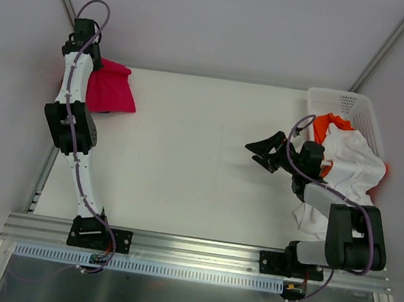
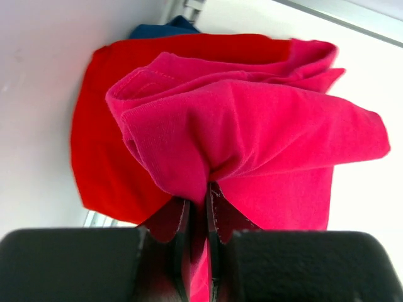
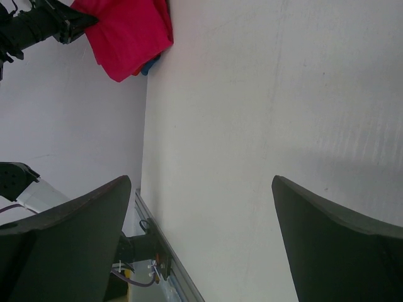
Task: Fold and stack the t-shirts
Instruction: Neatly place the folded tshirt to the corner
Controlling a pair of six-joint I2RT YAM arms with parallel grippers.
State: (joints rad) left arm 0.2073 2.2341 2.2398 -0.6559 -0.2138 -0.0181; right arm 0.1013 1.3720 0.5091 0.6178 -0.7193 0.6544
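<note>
Pinching bunched crimson-pink t-shirt (image 2: 252, 132), left pincer (image 2: 198, 207) raised above counter (image 1: 186, 156) far-left corner, over red t-shirt (image 2: 101, 145), blue t-shirt (image 2: 160, 28) peeking behind. Right pincer (image 3: 198, 207) spread, empty, beside basket (image 1: 362, 108) holding white t-shirt (image 1: 351, 166), orange t-shirt (image 1: 330, 125).

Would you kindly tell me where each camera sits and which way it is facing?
Top: fixed above and behind the robot, looking down on the table and basket; the left arm and right arm show.
Left wrist: looks along the shut left gripper at the pink t-shirt it pinches.
Right wrist: looks across the table towards the far left corner, past the open right gripper.
Shared: all three show the pink t-shirt.
</note>
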